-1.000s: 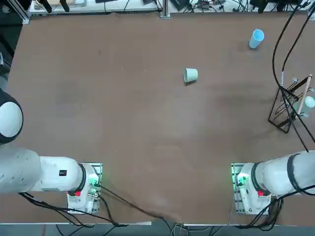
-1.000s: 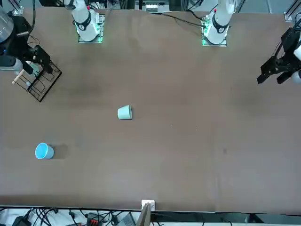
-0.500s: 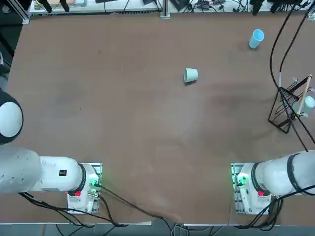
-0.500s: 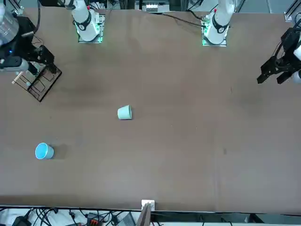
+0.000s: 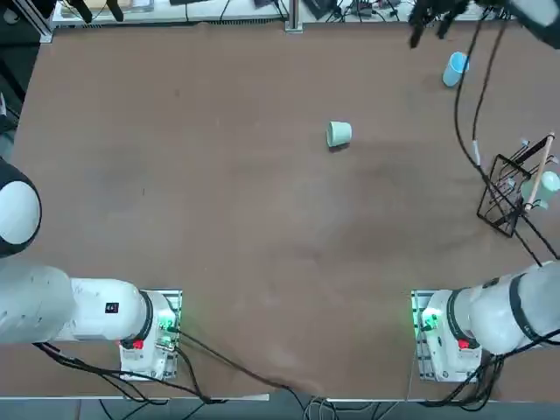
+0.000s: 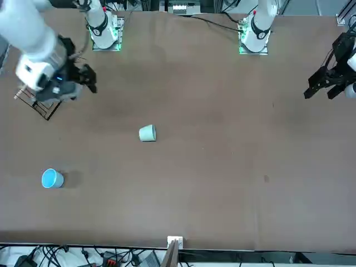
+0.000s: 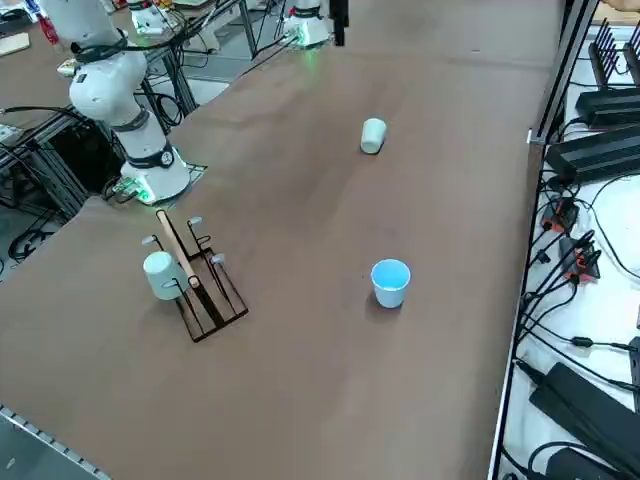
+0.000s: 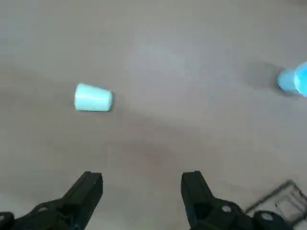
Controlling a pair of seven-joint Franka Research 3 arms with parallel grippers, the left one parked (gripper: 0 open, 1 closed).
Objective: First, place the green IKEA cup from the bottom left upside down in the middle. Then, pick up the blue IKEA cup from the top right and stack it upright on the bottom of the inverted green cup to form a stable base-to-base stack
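Note:
The green IKEA cup (image 5: 339, 133) (image 6: 147, 133) (image 7: 373, 135) (image 8: 93, 97) sits near the table's middle, showing its closed base and no opening, lying on its side. The blue IKEA cup (image 5: 455, 68) (image 6: 52, 178) (image 7: 390, 282) (image 8: 294, 79) stands upright, mouth up, at the far right. My right gripper (image 5: 426, 24) (image 6: 89, 80) (image 8: 141, 187) hangs high above the table, between the two cups and off to one side. It is open and holds nothing. Both cups show in the wrist view, well beyond the fingers (image 8: 86, 189).
A black wire rack (image 5: 512, 192) (image 6: 39, 103) (image 7: 200, 285) carrying a white cup (image 7: 160, 275) stands at the right edge of the table. Cables and boxes (image 7: 590, 150) lie along the far edge.
My right arm has swung away from over the wire rack, inward over the table toward the far side near the blue cup. Neither cup has moved.

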